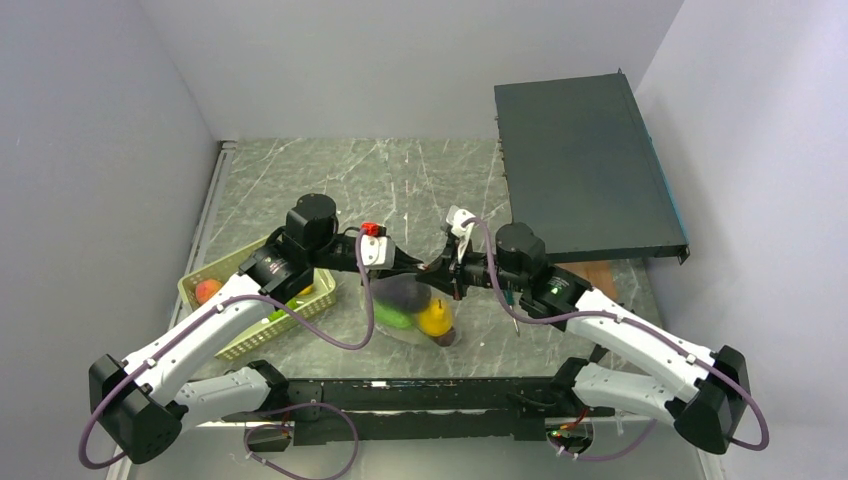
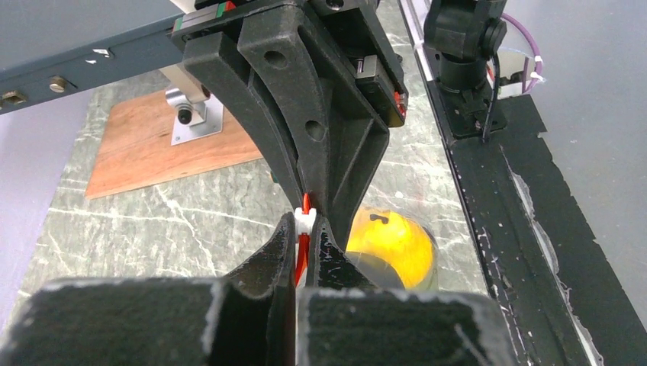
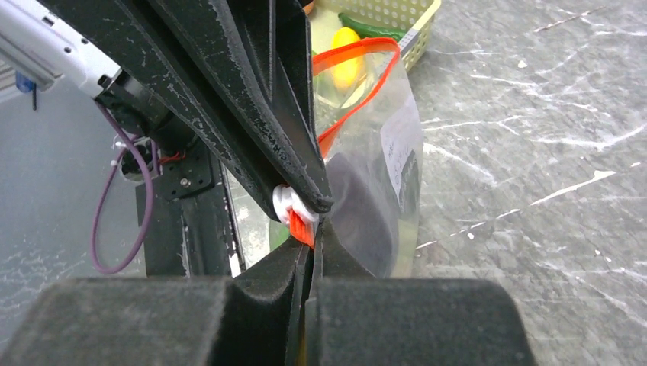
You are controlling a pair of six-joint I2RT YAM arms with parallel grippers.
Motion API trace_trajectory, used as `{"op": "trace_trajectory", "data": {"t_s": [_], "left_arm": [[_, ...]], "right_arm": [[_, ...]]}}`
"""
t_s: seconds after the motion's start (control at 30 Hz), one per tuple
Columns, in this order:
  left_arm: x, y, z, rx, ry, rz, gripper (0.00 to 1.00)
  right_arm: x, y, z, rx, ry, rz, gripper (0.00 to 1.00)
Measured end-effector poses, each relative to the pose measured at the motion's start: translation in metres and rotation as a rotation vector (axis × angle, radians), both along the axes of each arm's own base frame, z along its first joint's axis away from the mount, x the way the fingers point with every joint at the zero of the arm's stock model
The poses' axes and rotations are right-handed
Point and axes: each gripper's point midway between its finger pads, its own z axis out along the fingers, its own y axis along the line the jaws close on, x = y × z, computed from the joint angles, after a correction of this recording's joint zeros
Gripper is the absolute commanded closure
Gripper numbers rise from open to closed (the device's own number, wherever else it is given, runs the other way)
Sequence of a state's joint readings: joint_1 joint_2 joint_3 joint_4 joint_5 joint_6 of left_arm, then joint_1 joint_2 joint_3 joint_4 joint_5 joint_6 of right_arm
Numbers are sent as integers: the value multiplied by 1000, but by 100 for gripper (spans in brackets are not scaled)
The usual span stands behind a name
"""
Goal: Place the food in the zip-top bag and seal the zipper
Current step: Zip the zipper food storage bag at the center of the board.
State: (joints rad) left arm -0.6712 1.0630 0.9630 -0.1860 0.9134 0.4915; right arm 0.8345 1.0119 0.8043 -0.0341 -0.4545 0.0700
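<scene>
The clear zip-top bag hangs between my two grippers above the table. It holds a dark purple piece, a green piece and a yellow fruit. My left gripper is shut on the red-orange zipper at its white slider. My right gripper faces it tip to tip and is shut on the zipper strip right beside the slider. Beyond the slider the mouth stands open in a loop. The yellow fruit shows through the plastic.
A light green slatted basket at the left holds more toy food. A dark flat panel lies at the back right, with a wooden board and a metal bracket beside it. The arms' black base rail runs along the near edge.
</scene>
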Motion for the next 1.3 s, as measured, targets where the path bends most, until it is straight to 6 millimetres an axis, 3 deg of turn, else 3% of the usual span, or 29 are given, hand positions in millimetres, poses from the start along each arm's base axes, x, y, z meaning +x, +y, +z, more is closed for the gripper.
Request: {"op": "trace_trajectory", "data": {"t_s": [0.43,1.3], "left_arm": [[11,-2,4,-10,-24,55,100],[20,-3,9,-19,-58,107,100]], "right_arm": [[14,-20,12,71,38,-200,100],[12,-40,33,194,58,-308,100]]}}
